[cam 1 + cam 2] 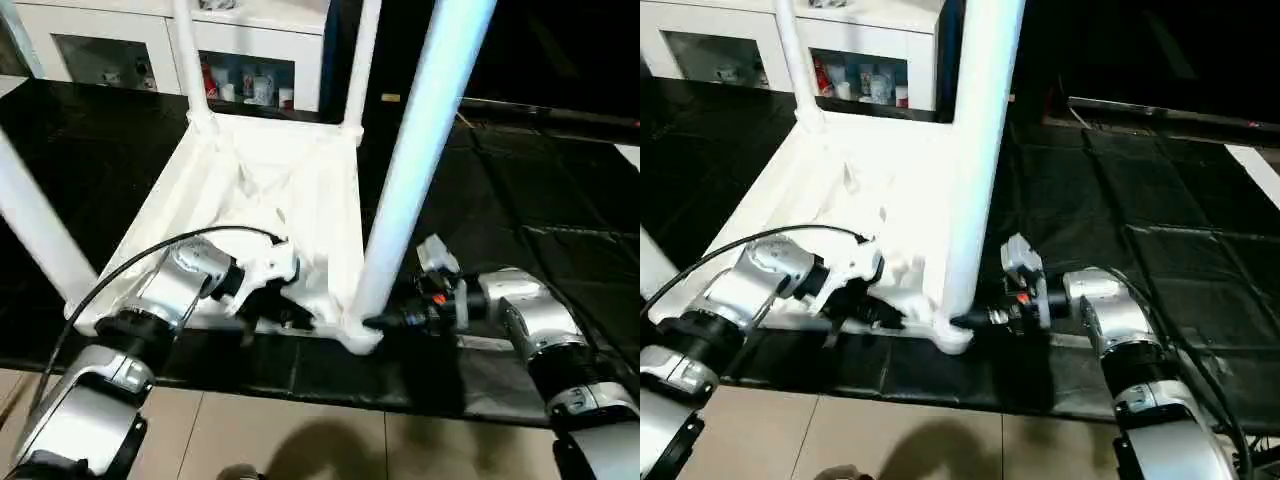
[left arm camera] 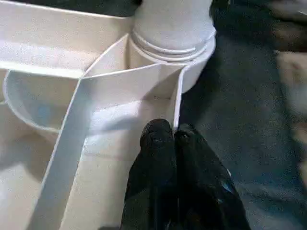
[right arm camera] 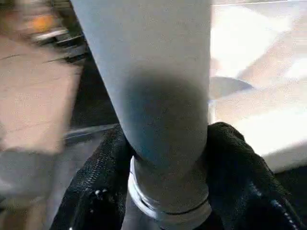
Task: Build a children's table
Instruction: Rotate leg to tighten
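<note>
The white table top (image 1: 290, 190) lies upside down on a black mat, ribbed underside up, with all four legs standing in its corner sockets. My right gripper (image 1: 385, 320) is shut on the base of the near right leg (image 1: 420, 150), just above the socket; its black fingers (image 3: 235, 158) hug both sides of the leg (image 3: 153, 96). My left gripper (image 1: 275, 305) is at the table's near rim, a little left of that corner. Its fingertips (image 2: 156, 136) pinch the thin rim wall (image 2: 178, 100) beside the socket (image 2: 172, 43).
A white cabinet with glass doors (image 1: 110, 50) stands behind the table. The black mat (image 1: 520, 200) stretches out to the right. Tan floor (image 1: 300, 440) runs along the near edge. A black cable (image 1: 130, 265) loops over my left forearm.
</note>
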